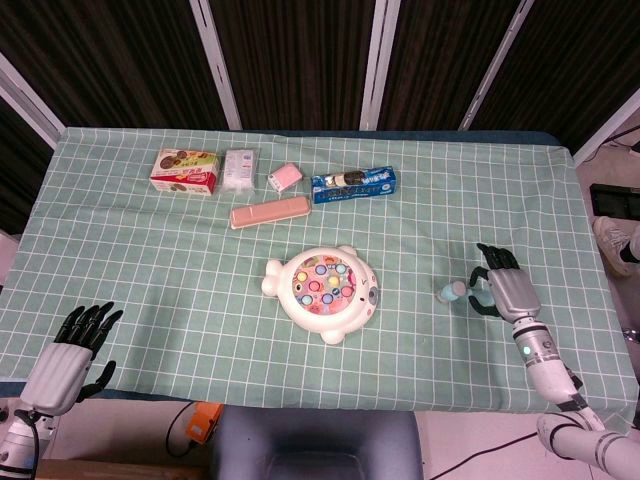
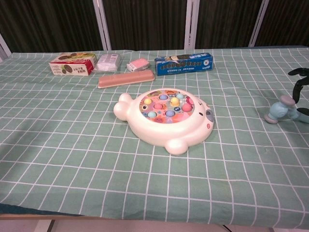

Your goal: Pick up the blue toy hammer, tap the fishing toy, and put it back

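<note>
The blue toy hammer (image 1: 452, 291) lies on the green checked cloth, right of the white fishing toy (image 1: 322, 282). My right hand (image 1: 500, 285) hovers over the hammer's handle with its fingers spread and curved, and it hides the handle in the head view. From the chest view, the hammer (image 2: 280, 109) still rests on the cloth, with dark fingertips (image 2: 299, 72) arching just above and behind it at the right edge. The fishing toy (image 2: 166, 118) sits mid-table. My left hand (image 1: 75, 350) stays off the table's front left corner, fingers apart and holding nothing.
Along the back of the table lie a snack box (image 1: 185, 170), a white packet (image 1: 239, 168), a small pink box (image 1: 285, 177), a blue carton (image 1: 353, 184) and a long pink case (image 1: 268, 213). The table's right edge (image 1: 600, 290) runs close to the right hand.
</note>
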`<action>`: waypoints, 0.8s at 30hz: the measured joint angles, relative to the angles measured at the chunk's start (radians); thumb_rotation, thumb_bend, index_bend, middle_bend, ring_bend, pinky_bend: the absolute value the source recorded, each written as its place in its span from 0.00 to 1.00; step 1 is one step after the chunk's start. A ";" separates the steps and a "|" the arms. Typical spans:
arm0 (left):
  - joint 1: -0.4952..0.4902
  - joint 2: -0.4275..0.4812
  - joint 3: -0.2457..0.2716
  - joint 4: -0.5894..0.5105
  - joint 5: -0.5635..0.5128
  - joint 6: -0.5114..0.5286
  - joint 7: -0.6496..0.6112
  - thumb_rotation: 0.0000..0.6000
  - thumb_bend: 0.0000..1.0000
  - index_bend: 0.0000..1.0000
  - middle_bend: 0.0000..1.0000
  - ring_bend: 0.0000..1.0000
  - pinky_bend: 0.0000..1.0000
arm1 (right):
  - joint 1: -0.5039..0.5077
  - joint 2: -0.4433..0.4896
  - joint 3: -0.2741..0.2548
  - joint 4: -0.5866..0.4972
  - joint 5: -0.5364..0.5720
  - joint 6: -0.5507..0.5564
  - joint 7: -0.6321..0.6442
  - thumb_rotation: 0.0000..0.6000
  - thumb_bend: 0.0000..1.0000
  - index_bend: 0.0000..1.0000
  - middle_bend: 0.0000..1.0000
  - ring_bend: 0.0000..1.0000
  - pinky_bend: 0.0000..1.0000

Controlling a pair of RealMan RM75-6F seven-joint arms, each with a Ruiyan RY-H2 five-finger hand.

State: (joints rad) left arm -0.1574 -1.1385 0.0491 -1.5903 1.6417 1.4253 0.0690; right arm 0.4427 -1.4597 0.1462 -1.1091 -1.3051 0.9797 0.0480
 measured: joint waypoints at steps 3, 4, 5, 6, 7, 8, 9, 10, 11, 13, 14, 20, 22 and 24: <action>0.000 0.000 0.000 0.000 0.000 0.000 0.000 1.00 0.42 0.00 0.00 0.00 0.05 | 0.001 -0.003 0.000 0.001 0.002 -0.002 -0.002 1.00 0.49 0.62 0.16 0.05 0.10; 0.000 0.000 0.000 0.000 -0.001 0.000 0.000 1.00 0.42 0.00 0.00 0.00 0.05 | 0.002 -0.004 -0.001 0.001 0.001 -0.003 -0.003 1.00 0.49 0.62 0.16 0.05 0.10; 0.001 0.000 0.000 0.000 -0.001 0.000 0.000 1.00 0.42 0.00 0.00 0.00 0.05 | 0.004 -0.005 -0.002 0.002 0.001 -0.005 -0.005 1.00 0.49 0.62 0.16 0.05 0.10; 0.001 0.001 0.000 -0.001 -0.001 0.002 0.000 1.00 0.42 0.00 0.00 0.00 0.05 | 0.006 -0.010 -0.004 0.005 0.002 -0.007 -0.010 1.00 0.49 0.62 0.16 0.05 0.10; 0.002 0.001 0.000 -0.001 0.000 0.003 -0.001 1.00 0.42 0.00 0.00 0.00 0.05 | 0.008 -0.014 -0.004 0.008 0.003 -0.009 -0.012 1.00 0.49 0.62 0.16 0.05 0.10; 0.002 0.002 0.001 -0.001 0.000 0.003 -0.001 1.00 0.42 0.00 0.00 0.00 0.05 | 0.009 -0.018 -0.004 0.011 0.006 -0.011 -0.015 1.00 0.49 0.62 0.16 0.05 0.10; 0.002 0.002 0.001 -0.001 0.001 0.003 -0.001 1.00 0.42 0.00 0.00 0.00 0.05 | 0.010 -0.021 -0.004 0.015 0.010 -0.013 -0.017 1.00 0.50 0.62 0.16 0.05 0.10; 0.002 0.002 0.001 -0.001 0.001 0.002 -0.001 1.00 0.42 0.00 0.00 0.00 0.05 | 0.011 -0.023 -0.005 0.017 0.011 -0.015 -0.018 1.00 0.50 0.62 0.16 0.05 0.10; 0.002 0.002 0.001 -0.001 0.001 0.002 -0.001 1.00 0.42 0.00 0.00 0.00 0.05 | 0.012 -0.024 -0.006 0.019 0.011 -0.016 -0.019 1.00 0.50 0.62 0.16 0.05 0.10; 0.002 0.002 0.001 -0.001 0.001 0.003 -0.001 1.00 0.42 0.00 0.00 0.00 0.05 | 0.013 -0.028 -0.007 0.023 0.014 -0.018 -0.020 1.00 0.51 0.62 0.16 0.06 0.10; 0.002 0.002 0.001 -0.001 0.001 0.003 0.000 1.00 0.42 0.00 0.00 0.00 0.05 | 0.014 -0.030 -0.007 0.023 0.015 -0.018 -0.019 1.00 0.51 0.62 0.16 0.06 0.10; 0.002 0.002 0.002 -0.002 0.000 0.001 0.002 1.00 0.42 0.00 0.00 0.00 0.05 | 0.018 -0.037 -0.009 0.031 0.018 -0.027 -0.018 1.00 0.51 0.62 0.16 0.06 0.10; 0.002 0.002 0.002 -0.002 -0.001 0.001 0.002 1.00 0.42 0.00 0.00 0.00 0.05 | 0.020 -0.039 -0.010 0.033 0.020 -0.028 -0.019 1.00 0.51 0.62 0.16 0.06 0.10; 0.002 0.002 0.002 -0.002 0.000 0.001 0.002 1.00 0.42 0.00 0.00 0.00 0.05 | 0.021 -0.041 -0.010 0.033 0.022 -0.029 -0.019 1.00 0.51 0.62 0.16 0.06 0.11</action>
State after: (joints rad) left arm -0.1550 -1.1361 0.0512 -1.5928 1.6415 1.4264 0.0712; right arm 0.4638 -1.5005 0.1362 -1.0758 -1.2836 0.9505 0.0292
